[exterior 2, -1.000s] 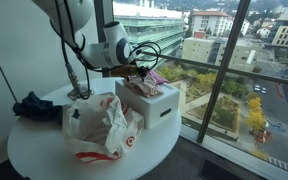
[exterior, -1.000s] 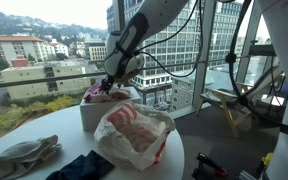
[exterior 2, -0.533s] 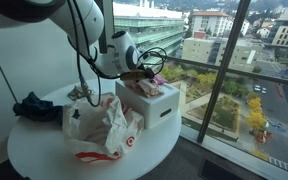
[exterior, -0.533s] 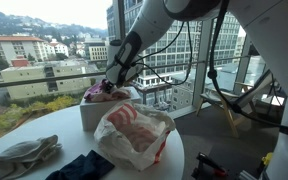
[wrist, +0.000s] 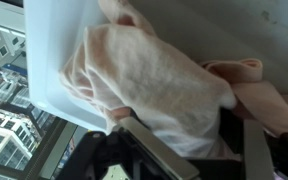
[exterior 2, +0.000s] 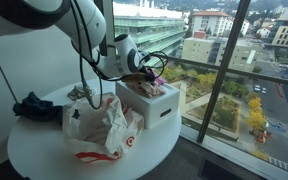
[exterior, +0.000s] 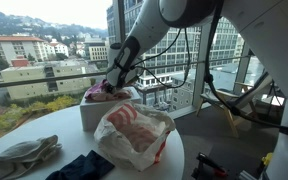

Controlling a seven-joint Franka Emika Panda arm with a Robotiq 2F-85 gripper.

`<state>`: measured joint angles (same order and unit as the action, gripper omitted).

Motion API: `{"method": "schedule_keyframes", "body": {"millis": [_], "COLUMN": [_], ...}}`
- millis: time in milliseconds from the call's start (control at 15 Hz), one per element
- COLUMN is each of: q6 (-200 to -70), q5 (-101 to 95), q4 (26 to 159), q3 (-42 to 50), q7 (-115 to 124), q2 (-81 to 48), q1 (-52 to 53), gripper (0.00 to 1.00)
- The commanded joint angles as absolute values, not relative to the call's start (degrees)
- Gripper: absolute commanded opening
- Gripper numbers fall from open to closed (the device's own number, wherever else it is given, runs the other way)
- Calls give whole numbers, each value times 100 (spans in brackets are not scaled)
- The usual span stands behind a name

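1 crumpled fuzzy pink cloth in white box w/ fingers at it; grip unclear.

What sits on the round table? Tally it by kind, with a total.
White box: 1
Plastic bag: 1
Loose cloths: 2, grey cloth and dark blue cloth
Pink cloth bundle in the box, at the pincer: 1
Total: 5
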<state>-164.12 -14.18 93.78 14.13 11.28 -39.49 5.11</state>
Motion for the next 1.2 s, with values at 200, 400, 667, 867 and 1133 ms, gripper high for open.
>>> {"method": "schedule_keyframes", "body": {"millis": [200, 400, 667, 867, 1133], "q6": [-16482, -16441, -16510, -16515, -16461], "q5": [-1263, -1266, -1427, -1644, -2128], "q4": [9473, 9565, 9786, 10032, 10347], "q3": [1490, 1592, 1861, 2141, 2597], "q7": [1330, 1530, 1821, 2056, 2446], "q2": [-3761, -3571, -3028, -2437, -1597], "q1": [644, 753, 1074, 1430, 1953], "gripper": [27, 5, 4, 4, 4]}}
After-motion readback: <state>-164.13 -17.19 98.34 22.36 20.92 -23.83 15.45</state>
